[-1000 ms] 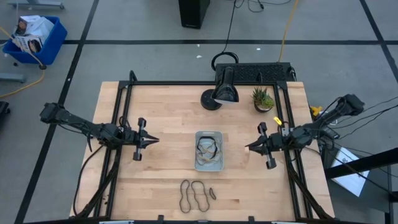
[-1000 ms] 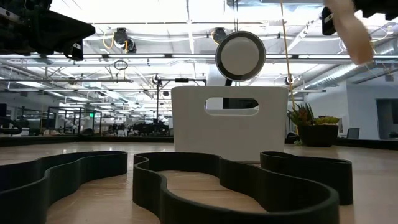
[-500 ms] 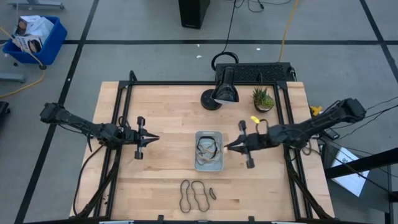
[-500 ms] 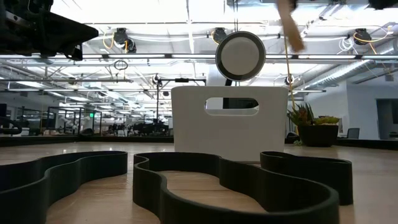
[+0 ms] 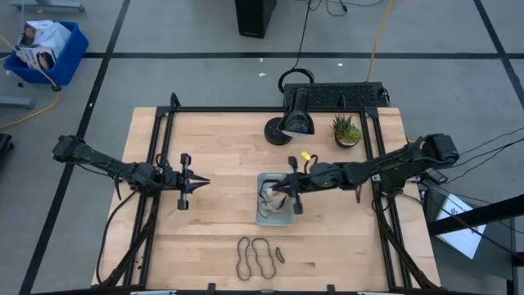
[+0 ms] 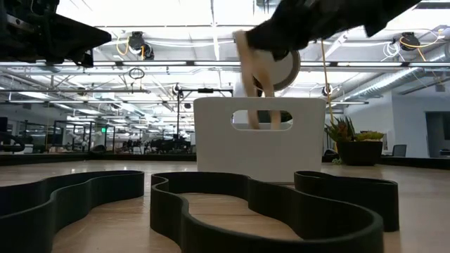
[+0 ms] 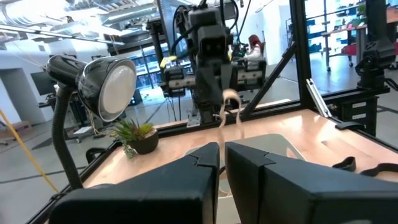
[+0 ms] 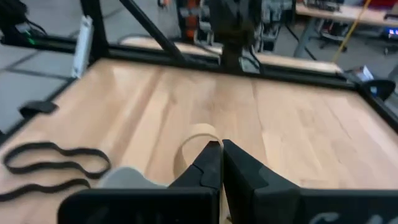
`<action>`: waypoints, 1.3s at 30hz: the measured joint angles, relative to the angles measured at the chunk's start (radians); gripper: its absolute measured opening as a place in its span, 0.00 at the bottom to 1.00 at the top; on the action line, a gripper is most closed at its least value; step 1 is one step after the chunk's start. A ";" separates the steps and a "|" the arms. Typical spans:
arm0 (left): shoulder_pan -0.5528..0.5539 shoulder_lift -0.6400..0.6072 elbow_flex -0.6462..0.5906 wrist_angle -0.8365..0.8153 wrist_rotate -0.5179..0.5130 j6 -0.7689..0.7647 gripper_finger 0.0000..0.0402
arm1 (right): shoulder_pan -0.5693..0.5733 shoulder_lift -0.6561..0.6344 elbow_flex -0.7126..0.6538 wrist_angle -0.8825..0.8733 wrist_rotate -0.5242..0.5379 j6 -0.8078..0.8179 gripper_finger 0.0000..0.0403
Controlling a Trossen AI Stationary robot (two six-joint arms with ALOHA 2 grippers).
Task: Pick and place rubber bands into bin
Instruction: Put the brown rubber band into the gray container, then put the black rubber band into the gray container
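The pale bin [image 5: 284, 179] stands mid-table with several dark and tan rubber bands [image 5: 270, 202] in it. My right gripper [image 5: 276, 190] is over the bin, shut on a tan rubber band [image 6: 247, 74] that also shows in the left wrist view [image 7: 229, 107]. Two long dark bands [image 5: 254, 256] and a small one [image 5: 279, 253] lie flat near the table's near edge. My left gripper [image 5: 205, 183] is shut and empty, to the left of the bin. My right gripper pinches the tan band between its two fingers, at one end of the loop [image 8: 200, 142]. The fingers reach in from the table's right. The band hangs below them as a slack loop [image 6: 254, 105], into the bin.
A black desk lamp [image 5: 295, 115] and a small potted plant [image 5: 346, 131] stand at the table's far side. A black frame [image 5: 164, 123] runs round the table. A blue crate [image 5: 47, 51] stands on the floor at far left.
My right gripper has gone toward the table's left, from near the right edge to above the bin, carrying the tan band, which has come lower and now hangs behind the bin's near wall in the low view.
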 joint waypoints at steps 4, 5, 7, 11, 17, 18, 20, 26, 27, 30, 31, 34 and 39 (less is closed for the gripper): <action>0.000 0.000 0.000 0.000 -0.006 0.005 0.09 | -0.017 0.051 0.002 -0.022 0.000 0.000 0.00; 0.000 0.000 0.000 0.000 -0.007 0.005 0.09 | -0.021 0.058 0.002 -0.043 -0.001 0.000 0.00; 0.000 0.000 0.000 0.000 -0.007 0.005 0.09 | -0.022 0.070 0.002 -0.094 0.001 0.000 0.00; 0.000 0.000 0.000 -0.001 -0.008 0.004 0.09 | -0.022 0.075 0.001 -0.170 0.006 0.009 0.00; 0.000 0.000 0.000 -0.009 -0.008 0.017 0.09 | -0.013 0.074 0.001 -0.180 0.002 -0.042 0.08; 0.000 0.000 0.000 -0.009 -0.008 0.017 0.09 | -0.013 0.074 0.001 -0.180 0.002 -0.041 0.12; 0.000 0.000 0.000 -0.009 -0.008 0.019 0.09 | -0.014 0.074 0.001 -0.180 0.007 -0.026 0.20; 0.000 0.000 0.000 -0.009 -0.008 0.021 0.09 | -0.015 0.072 0.001 -0.173 0.056 0.002 0.45; 0.000 0.000 0.000 -0.009 -0.008 0.020 0.09 | -0.015 0.068 0.001 -0.175 0.055 0.003 0.48; 0.000 0.000 0.000 -0.013 -0.008 0.021 0.09 | -0.011 0.066 0.001 -0.165 0.055 0.002 0.54; 0.000 0.000 0.000 -0.017 -0.008 0.021 0.09 | -0.008 0.066 0.001 -0.167 0.055 0.002 0.55; 0.000 0.000 0.000 -0.025 -0.008 0.023 0.09 | -0.006 0.066 0.001 -0.159 0.055 0.000 0.58; 0.000 0.000 0.000 -0.038 -0.008 -0.004 0.09 | -0.001 0.009 0.001 -0.131 0.055 0.075 0.55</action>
